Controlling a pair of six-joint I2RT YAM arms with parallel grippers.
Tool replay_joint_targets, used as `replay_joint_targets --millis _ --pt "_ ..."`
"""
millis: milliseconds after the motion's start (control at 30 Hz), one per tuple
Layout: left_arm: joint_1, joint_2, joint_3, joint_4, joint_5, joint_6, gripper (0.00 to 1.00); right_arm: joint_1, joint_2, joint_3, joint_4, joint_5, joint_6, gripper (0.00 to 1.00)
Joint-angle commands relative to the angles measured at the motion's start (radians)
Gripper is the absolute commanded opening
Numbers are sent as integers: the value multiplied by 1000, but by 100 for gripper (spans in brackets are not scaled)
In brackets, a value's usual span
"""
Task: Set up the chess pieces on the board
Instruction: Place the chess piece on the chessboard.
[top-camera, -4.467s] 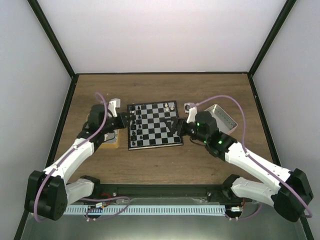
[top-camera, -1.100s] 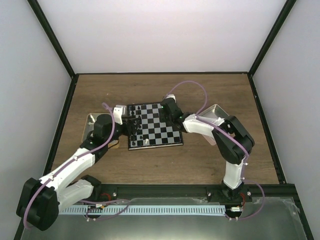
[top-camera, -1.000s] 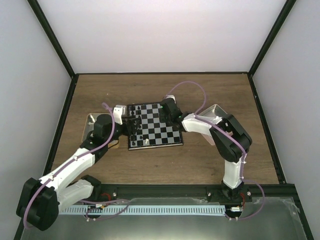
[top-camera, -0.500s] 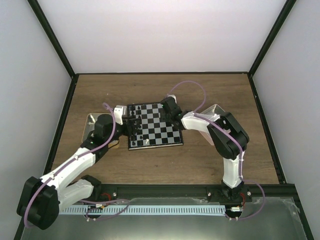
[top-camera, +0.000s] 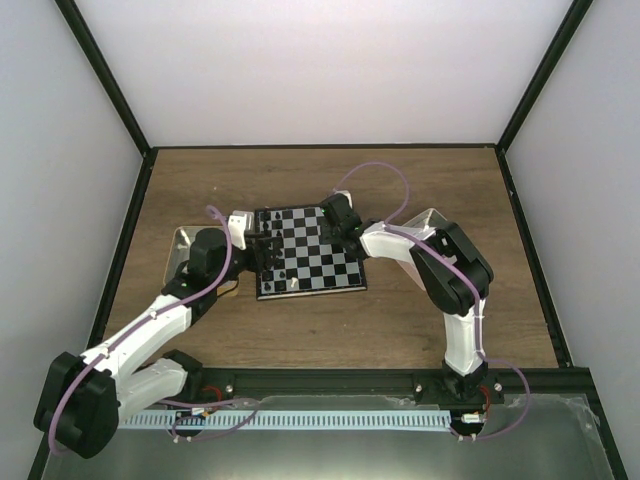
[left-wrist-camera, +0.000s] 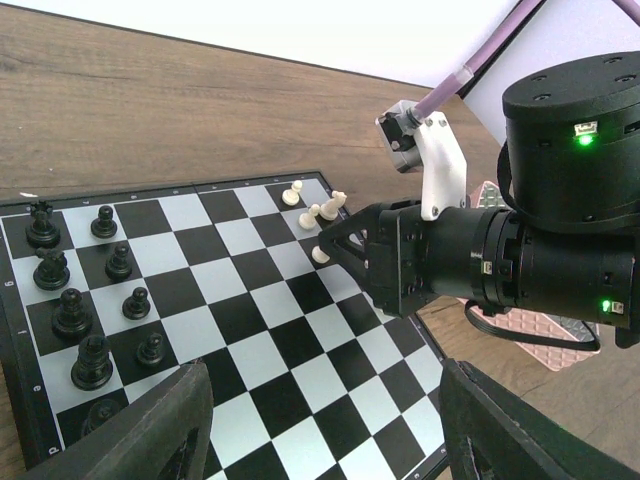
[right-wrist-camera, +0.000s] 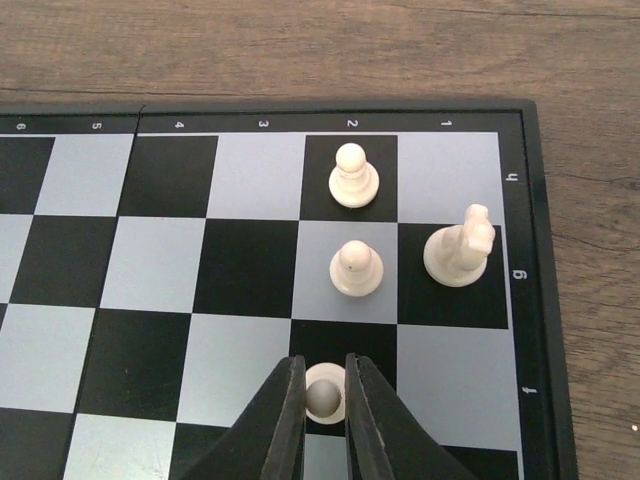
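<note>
Right gripper: I see it closed down on a white pawn, one finger tight against each side of the pawn.
Held pawn: it sits at a black square in the second column from the board's right edge. From my right wrist view I cannot tell whether its base rests on the square or is just clear of it.
Other white pieces: two more pawns stand in that same column, one on the next square up and one on the square beyond. A white knight stands in the edge column beside the nearer one.
Black pieces: grouped in two columns along the opposite side of the board, all upright as far as I can make out.
Board: flat on the tabletop, between the two arms, middle squares bare.
Left gripper: jaws spread wide, nothing between them. It hangs above the board's black-piece side, facing the right gripper across the board.
Beyond the board: a pink tray shows under the right arm.
</note>
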Motion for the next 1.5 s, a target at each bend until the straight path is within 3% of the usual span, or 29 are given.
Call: replay_joint_targets --millis 0,267,1300,1467 --pt "-4 6 -5 12 -8 15 64 -7 14 39 -20 33 5 13" --pt "-4 14 -8 12 -10 17 64 -7 8 47 -20 33 -2 19" --pt "-4 19 -6 7 -11 23 64 -8 30 75 -41 66 -30 15" --pt "-3 10 -3 3 -8 22 64 -8 -6 72 -36 23 -34 23"
